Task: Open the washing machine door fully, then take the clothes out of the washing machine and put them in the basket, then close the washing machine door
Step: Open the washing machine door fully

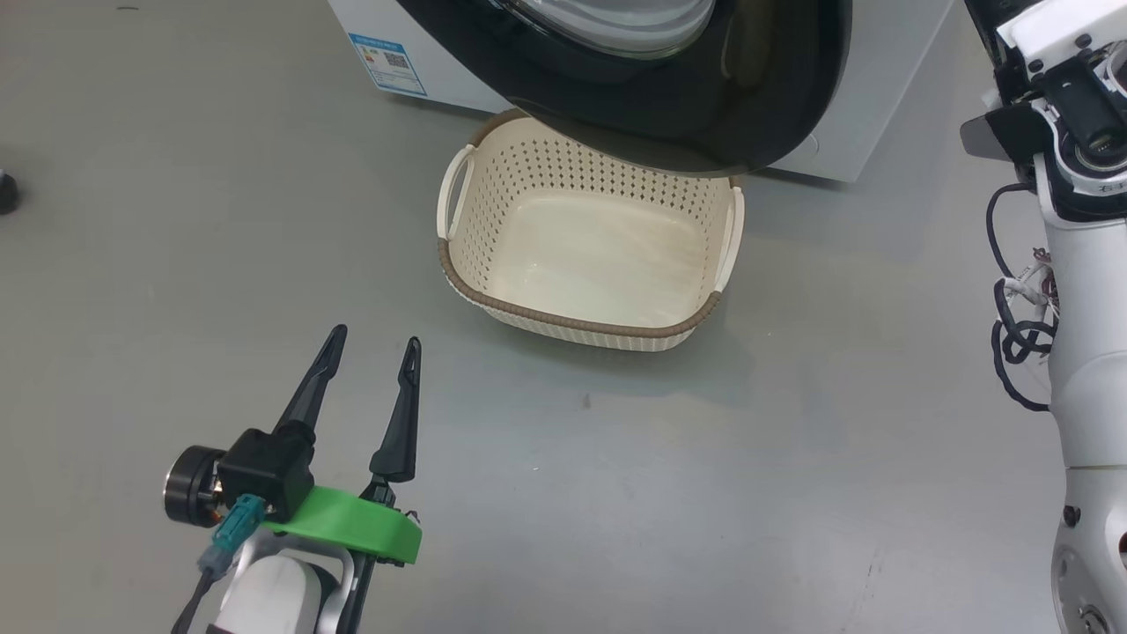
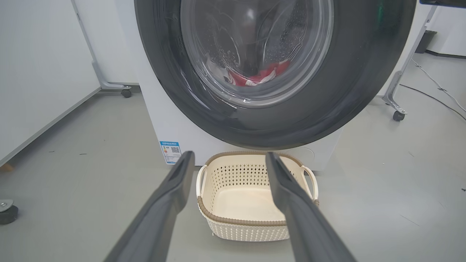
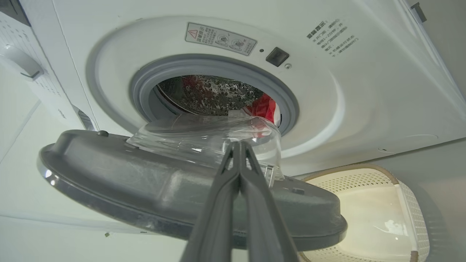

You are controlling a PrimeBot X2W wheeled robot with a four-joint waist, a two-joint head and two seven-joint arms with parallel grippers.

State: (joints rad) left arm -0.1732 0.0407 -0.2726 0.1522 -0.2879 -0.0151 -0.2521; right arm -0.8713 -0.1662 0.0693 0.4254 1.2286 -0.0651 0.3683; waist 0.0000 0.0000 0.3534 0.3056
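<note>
The washing machine [image 1: 841, 145] stands at the far side with its door [image 1: 704, 114] swung partly open, hanging over the back of the basket [image 1: 572, 321]. The basket is empty. Red clothes [image 2: 255, 76] show through the door's glass; in the right wrist view the clothes [image 3: 264, 107] lie inside the drum behind the grey gasket. My left gripper [image 1: 376, 336] is open and empty, high over the floor in front and to the left of the basket and pointing at it [image 2: 236, 220]. My right gripper [image 3: 236, 143] is shut, its tips at the inner face of the door [image 3: 127, 174] beside the glass bowl.
My right arm [image 1: 1083, 264] rises along the right edge with loose black cables. A dark castor [image 1: 4, 189] sits on the grey floor at far left. Wheeled frame legs [image 2: 398, 115] stand beside the machine, and a white wall panel [image 2: 36, 72] runs along the left.
</note>
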